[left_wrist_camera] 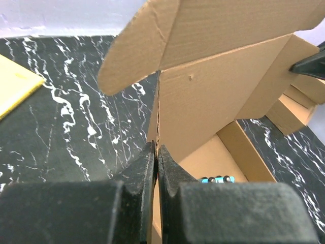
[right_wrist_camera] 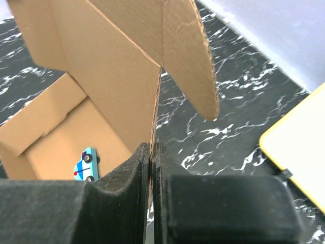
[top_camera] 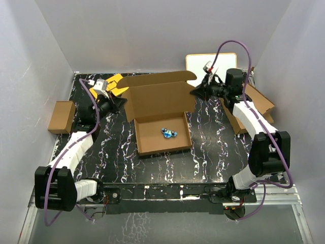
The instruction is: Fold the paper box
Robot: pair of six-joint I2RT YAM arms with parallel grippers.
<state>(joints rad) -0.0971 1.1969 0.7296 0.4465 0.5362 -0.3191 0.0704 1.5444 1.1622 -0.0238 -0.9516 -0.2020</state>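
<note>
- Top view: paper box point(top_camera: 152, 145), a plain brown corrugated mailer, sits mid-table point(top_camera: 213, 145), a bit toward 12 o'clock from the arm bases.
- Its shallow tray point(top_camera: 147, 133) lies flat. The lid point(top_camera: 160, 99) stands upright off the tray's 12 o'clock edge, w/ a rounded ear flap point(right_wrist_camera: 190, 61) at each top corner.
- Left gripper point(top_camera: 122, 104): jaws pinched thin on the lid's 9 o'clock side edge; the wrist view shows cardboard running down between the fingers point(left_wrist_camera: 144, 162).
- Right gripper point(top_camera: 196, 92): same pinch on the lid's 3 o'clock side edge, cardboard between the pads.
- Small blue toy car point(top_camera: 168, 133) rests loose on the tray floor, near the middle.
- Around the box: small cardboard box point(top_camera: 61, 117) at 9 o'clock, yellow card point(top_camera: 116, 83) at 11 o'clock, white board point(top_camera: 210, 62) at 1 o'clock, another cardboard box point(top_camera: 256, 101) at 3 o'clock. All sit apart from the mailer.
- Handling, as judged: light, stiff across panels, but bends readily at the scored creases. Edges are thin, so a hard pinch could dent them. The surface looks matte, prob. not slippery.
- Best hold looks like the lid's two side edges, as gripped now, so both arms swing it about the hinge crease evenly. An uneven pull could twist the lid or slide the light tray.
</note>
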